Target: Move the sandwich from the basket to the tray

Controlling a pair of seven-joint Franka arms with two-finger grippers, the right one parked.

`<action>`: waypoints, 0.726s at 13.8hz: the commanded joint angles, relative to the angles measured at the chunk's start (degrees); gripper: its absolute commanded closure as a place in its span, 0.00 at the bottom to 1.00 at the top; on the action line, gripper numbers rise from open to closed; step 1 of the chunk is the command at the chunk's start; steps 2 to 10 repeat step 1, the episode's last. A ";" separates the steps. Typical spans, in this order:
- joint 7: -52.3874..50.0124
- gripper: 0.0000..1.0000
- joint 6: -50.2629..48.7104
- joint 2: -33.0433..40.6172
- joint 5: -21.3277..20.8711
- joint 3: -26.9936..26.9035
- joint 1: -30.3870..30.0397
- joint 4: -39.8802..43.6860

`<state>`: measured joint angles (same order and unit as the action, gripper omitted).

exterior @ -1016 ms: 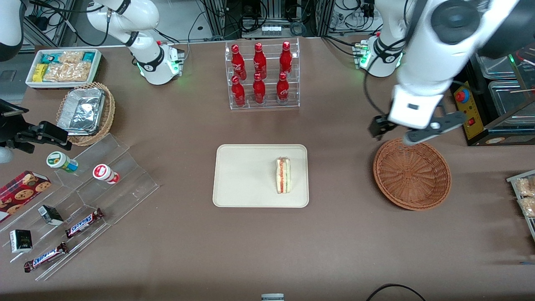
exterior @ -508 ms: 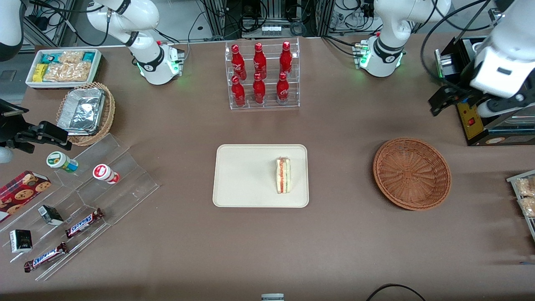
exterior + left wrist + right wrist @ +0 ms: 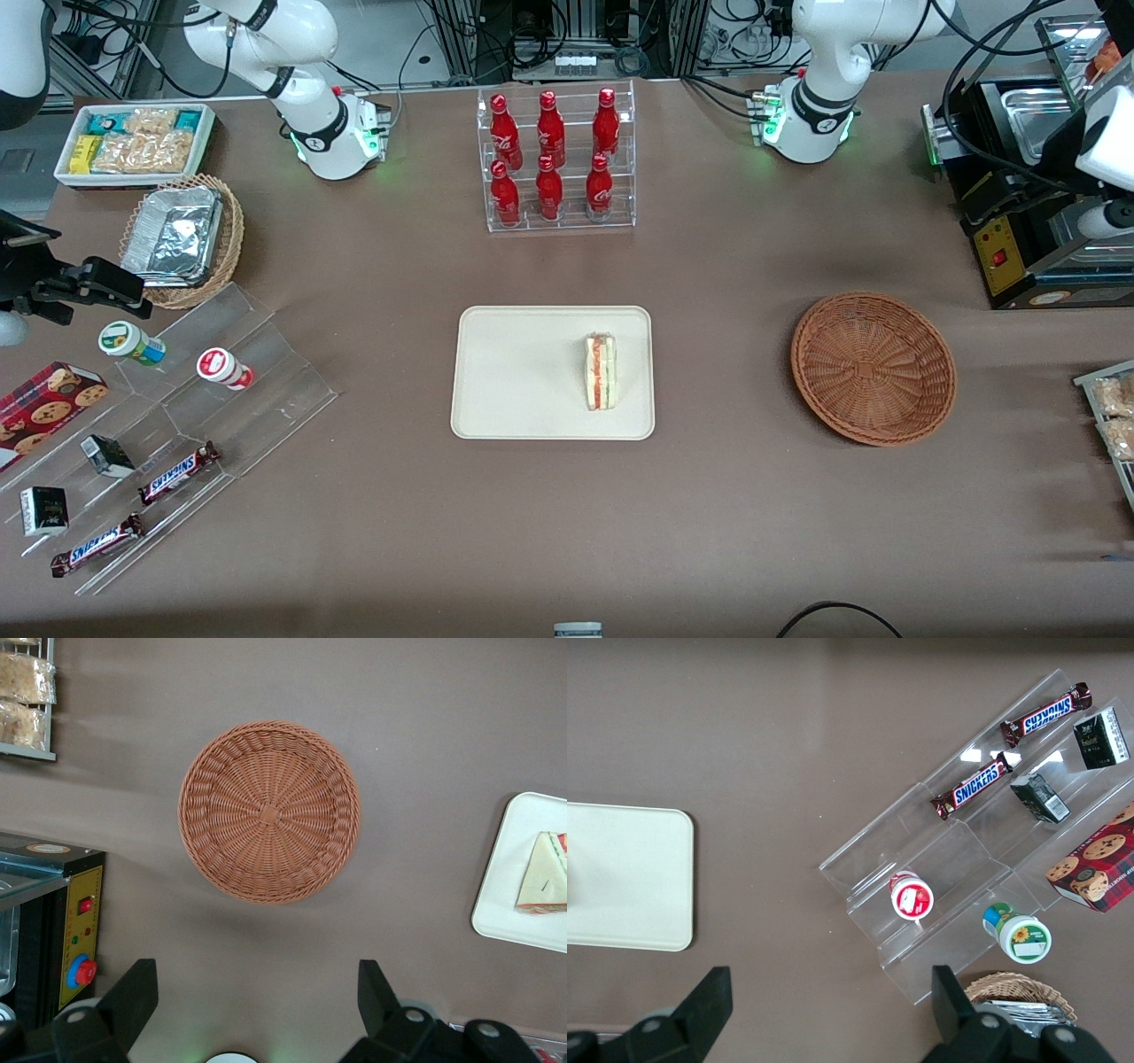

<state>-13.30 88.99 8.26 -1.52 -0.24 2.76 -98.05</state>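
- On the tray [image 3: 514, 372], near the middle of the table and well away from the pincer toward the parked arm's end, the sandwich [image 3: 600, 371] is seen standing on its edge, close to the tray edge that is turned toward the basket and the pincer.
- The sandwich's long axis is set across the tray's short side, running from nearer the front camera to farther from it; its red and green filling is shown as a stripe along that same line. In the left wrist view its pointed corner [image 3: 543, 837] is seen aimed away from the fingers, and its wide end is turned toward them.
- The basket [image 3: 873, 368] is seen with nothing in it, between the tray and the pincer, and right under the pincer's line of sight in the left wrist view [image 3: 269, 811].
- The pincer [image 3: 257, 997] is held high near the working arm's end of the table, over the brown table; its two fingers are spread wide apart and nothing is held between them.
- The task is judged to be done: the sandwich is on the tray, the basket is bare, and nothing is judged to be left but parking the arm.
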 commanded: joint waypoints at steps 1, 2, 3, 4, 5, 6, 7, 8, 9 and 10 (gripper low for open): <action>0.82 0.00 -0.66 -1.31 1.00 5.25 -5.13 1.89; 0.82 0.00 -0.66 -1.31 1.00 5.25 -5.13 1.89; 0.82 0.00 -0.66 -1.31 1.00 5.25 -5.13 1.89; 0.82 0.00 -0.66 -1.31 1.00 5.25 -5.13 1.89; 0.82 0.00 -0.66 -1.31 1.00 5.25 -5.13 1.89; 0.82 0.00 -0.66 -1.31 1.00 5.25 -5.13 1.89; 0.82 0.00 -0.66 -1.31 1.00 5.25 -5.13 1.89; 0.82 0.00 -0.66 -1.31 1.00 5.25 -5.13 1.89; 0.82 0.00 -0.66 -1.31 1.00 5.25 -5.13 1.89; 0.82 0.00 -0.66 -1.31 1.00 5.25 -5.13 1.89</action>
